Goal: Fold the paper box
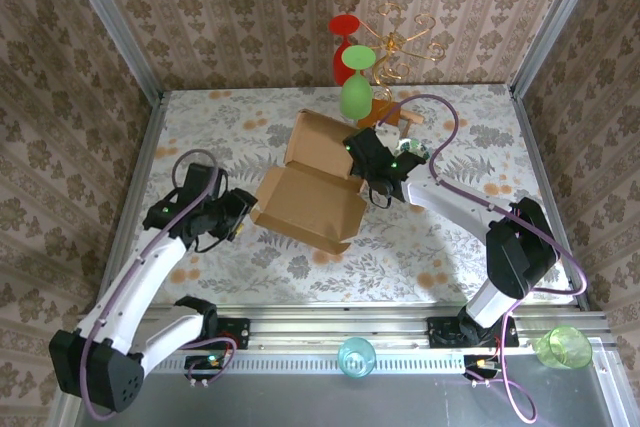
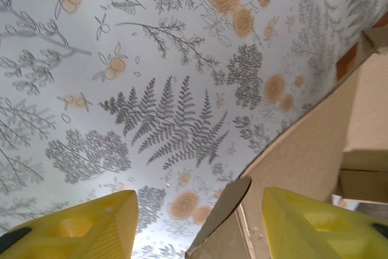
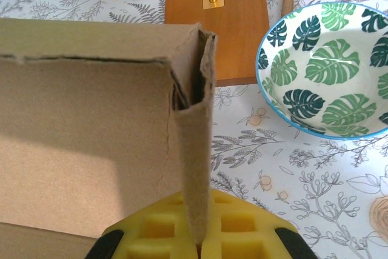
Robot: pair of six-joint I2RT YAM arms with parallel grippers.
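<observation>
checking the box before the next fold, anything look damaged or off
Yes: on the paper box, a thin crack runs down the inner panel beside the wall pinched by the right gripper, and the fold edge above looks ragged.

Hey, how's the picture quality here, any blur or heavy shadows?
Top view: even light, sharp, only soft shadows on the table. Left wrist view: table print crisp, the left gripper's yellow fingers a little soft. Right wrist view: a shadow band across the box, bowl sharp.
</observation>
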